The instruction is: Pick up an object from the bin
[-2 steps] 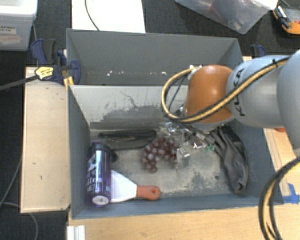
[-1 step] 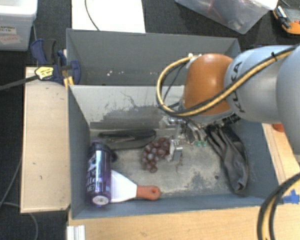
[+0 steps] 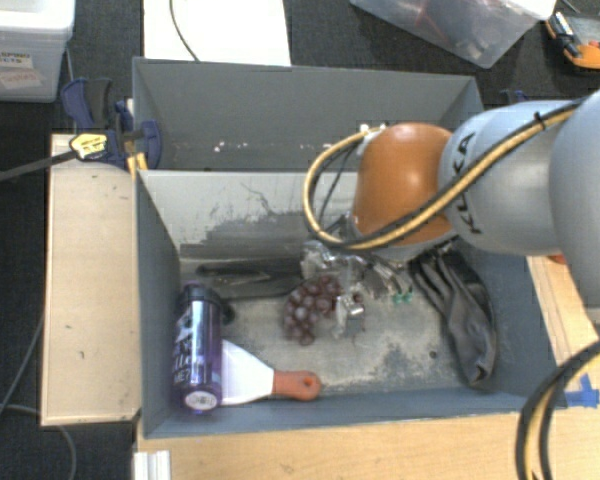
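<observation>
Showing my fingers [image 3: 340, 293], with the dark purple grape bunch [image 3: 305, 315] just beside them, view's left; apart or together, I cannot tell.

A robotics lab: an industrial arm [image 3: 540, 178] with looped cables [image 3: 318, 183] over a grey metal bin [image 3: 280, 98], plastic storage boxes [image 3: 440, 8] and loose wires [image 3: 185, 33] along the frame's top.

My pincer [image 3: 338, 290] is low at mid-bin [image 3: 280, 118], just beside a dark purple grape bunch [image 3: 305, 313]. Purple bottle [image 3: 198, 353] and orange-handled white scraper [image 3: 252, 378] lie left; black fabric [image 3: 465, 318] lies right.
</observation>
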`<state>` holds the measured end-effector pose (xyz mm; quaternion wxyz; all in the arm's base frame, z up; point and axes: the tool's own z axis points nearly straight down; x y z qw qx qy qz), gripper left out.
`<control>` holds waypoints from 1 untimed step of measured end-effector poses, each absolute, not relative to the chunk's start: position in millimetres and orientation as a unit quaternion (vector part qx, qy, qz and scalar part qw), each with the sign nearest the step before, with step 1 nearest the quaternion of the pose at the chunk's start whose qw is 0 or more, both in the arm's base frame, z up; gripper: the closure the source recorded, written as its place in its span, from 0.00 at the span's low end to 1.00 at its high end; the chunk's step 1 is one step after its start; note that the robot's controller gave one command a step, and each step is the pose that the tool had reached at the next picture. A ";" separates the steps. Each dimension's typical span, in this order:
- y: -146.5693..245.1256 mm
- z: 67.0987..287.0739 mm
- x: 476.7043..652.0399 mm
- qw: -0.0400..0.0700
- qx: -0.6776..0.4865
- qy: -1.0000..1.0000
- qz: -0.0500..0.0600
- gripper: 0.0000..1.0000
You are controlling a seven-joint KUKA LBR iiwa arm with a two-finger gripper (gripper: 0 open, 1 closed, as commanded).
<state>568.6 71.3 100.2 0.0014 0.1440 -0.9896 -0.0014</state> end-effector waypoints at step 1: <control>72.6 74.3 574.3 -0.010 0.055 -0.998 -0.002 0.00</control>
